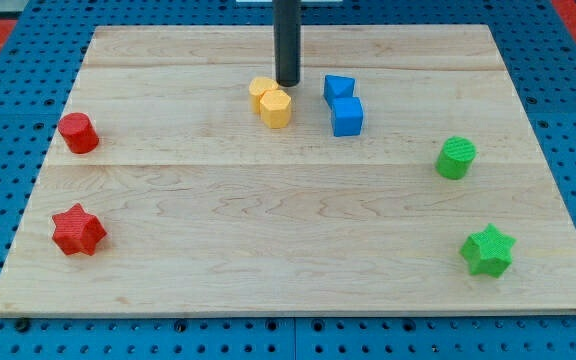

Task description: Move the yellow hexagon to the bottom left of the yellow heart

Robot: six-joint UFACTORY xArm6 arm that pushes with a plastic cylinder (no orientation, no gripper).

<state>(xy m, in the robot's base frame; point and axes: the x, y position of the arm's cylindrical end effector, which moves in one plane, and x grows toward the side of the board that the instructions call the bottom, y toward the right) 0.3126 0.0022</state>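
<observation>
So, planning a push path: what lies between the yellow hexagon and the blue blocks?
In the camera view, only bare board separates the yellow hexagon from the two blue blocks. My tip sits just above that gap, beside the yellow heart.

Pale smooth wooden board (298,230), matt dark rod (287,40), ridged green cylinder (456,158)

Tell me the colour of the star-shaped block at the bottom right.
Green; the green star shows clearly in the camera view, the only view.

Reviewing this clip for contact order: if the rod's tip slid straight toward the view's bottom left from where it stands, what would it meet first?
Most likely the yellow hexagon. My tip stands just to its upper right, with the yellow heart directly to the tip's left. Depth is hard to judge, so it might clip the heart's edge too.
</observation>
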